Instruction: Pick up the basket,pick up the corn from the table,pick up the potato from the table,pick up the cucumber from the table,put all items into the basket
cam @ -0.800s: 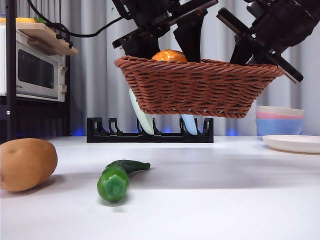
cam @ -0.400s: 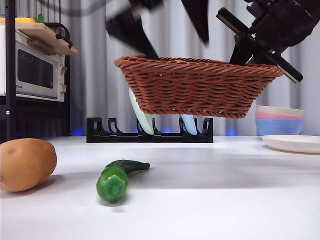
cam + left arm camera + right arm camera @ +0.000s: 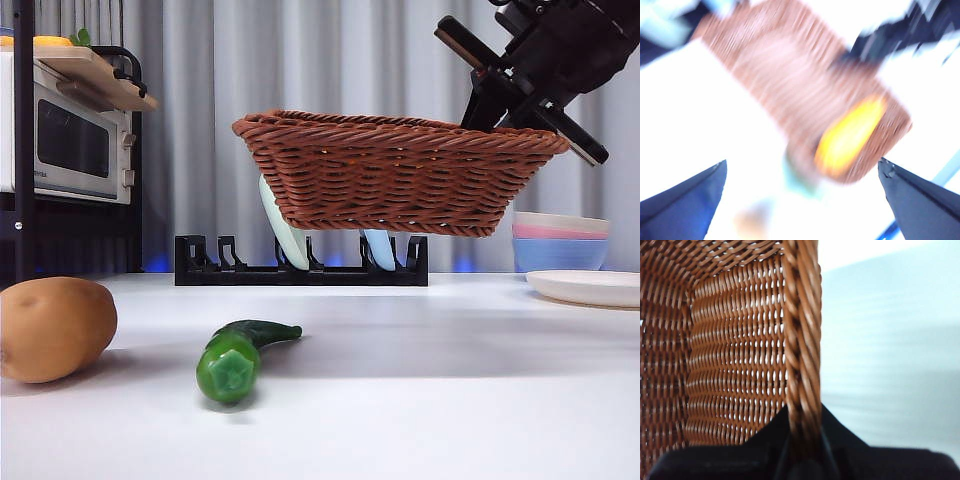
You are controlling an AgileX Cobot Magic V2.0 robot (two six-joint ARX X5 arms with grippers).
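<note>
Presently: right gripper (image 3: 515, 110) clamped on braided rim of wicker basket (image 3: 390, 175), held aloft | left gripper (image 3: 800, 200) spread wide, empty, above corn (image 3: 850, 135) lying in basket | potato (image 3: 55, 328), cucumber (image 3: 235, 358) on table (image 3: 450, 400) | risk: one-sided rim hold, basket likely to tilt, spilling corn.

Right hand (image 3: 802, 460) clamped on the basket's (image 3: 730, 365) braided rim, one jaw each side; woven inside wall beside it.
</note>
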